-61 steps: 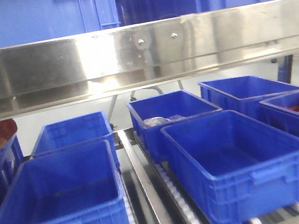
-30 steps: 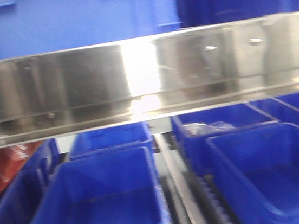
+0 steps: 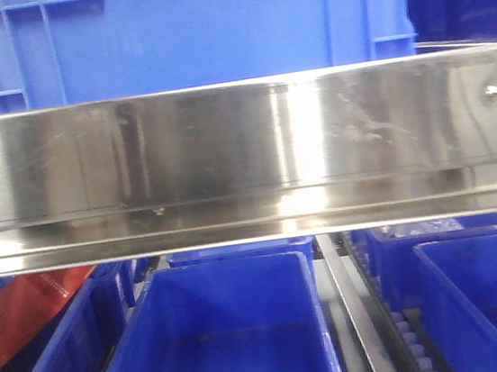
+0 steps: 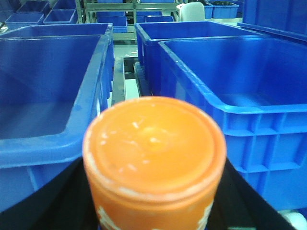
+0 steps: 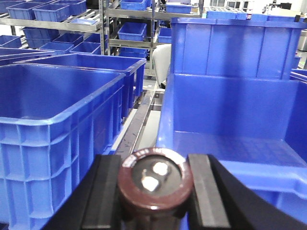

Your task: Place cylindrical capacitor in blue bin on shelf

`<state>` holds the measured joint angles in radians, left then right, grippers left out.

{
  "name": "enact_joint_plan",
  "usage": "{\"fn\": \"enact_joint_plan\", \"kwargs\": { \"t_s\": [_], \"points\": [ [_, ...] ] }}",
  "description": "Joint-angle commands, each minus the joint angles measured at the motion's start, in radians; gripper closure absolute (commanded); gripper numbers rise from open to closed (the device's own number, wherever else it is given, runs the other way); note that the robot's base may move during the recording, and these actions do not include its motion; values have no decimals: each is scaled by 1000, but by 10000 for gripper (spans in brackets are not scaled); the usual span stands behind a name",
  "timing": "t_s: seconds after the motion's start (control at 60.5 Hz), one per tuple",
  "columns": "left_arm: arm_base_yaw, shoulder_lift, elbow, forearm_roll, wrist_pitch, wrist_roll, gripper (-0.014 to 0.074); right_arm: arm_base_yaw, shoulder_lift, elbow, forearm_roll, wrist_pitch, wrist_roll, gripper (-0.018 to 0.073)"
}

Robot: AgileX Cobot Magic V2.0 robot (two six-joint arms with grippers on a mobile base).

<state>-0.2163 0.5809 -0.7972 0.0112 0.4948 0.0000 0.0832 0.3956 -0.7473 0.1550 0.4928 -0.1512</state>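
My right gripper [image 5: 155,181] is shut on a dark brown cylindrical capacitor [image 5: 154,175] with two silver terminals on its end, held between black fingers [image 5: 106,191]. It hangs over the gap between two blue bins, one on the left [image 5: 57,120] and one on the right [image 5: 230,143]. My left gripper [image 4: 153,191] is shut on an orange cylinder [image 4: 153,148], between two more blue bins [image 4: 48,139] [image 4: 249,110]. The shiny steel shelf rail [image 3: 227,161] crosses the front view, with a blue bin [image 3: 230,333] below it. Neither gripper shows in the front view.
A large blue crate [image 3: 193,29] stands on the tier above the rail. A red-orange bag [image 3: 20,323] lies in a bin at the lower left. Roller tracks [image 3: 408,339] run between bins. A tall blue crate [image 5: 235,48] stands behind the right bin.
The front view has swung: the bins and rail slid to the right, the rail now fills the middle, and a large blue crate shows above it.
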Motion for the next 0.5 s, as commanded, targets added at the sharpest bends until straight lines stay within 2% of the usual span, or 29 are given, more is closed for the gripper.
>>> {"fn": "enact_joint_plan", "kwargs": {
  "t_s": [0.0,0.479],
  "points": [
    [-6,-5,-4,-1,-21,0,707,0,-3,2,-3,-28,-5,631],
    [-6,-5,-4,-1,-21,0,707,0,-3,2,-3,-28,-5,631]
  ]
}}
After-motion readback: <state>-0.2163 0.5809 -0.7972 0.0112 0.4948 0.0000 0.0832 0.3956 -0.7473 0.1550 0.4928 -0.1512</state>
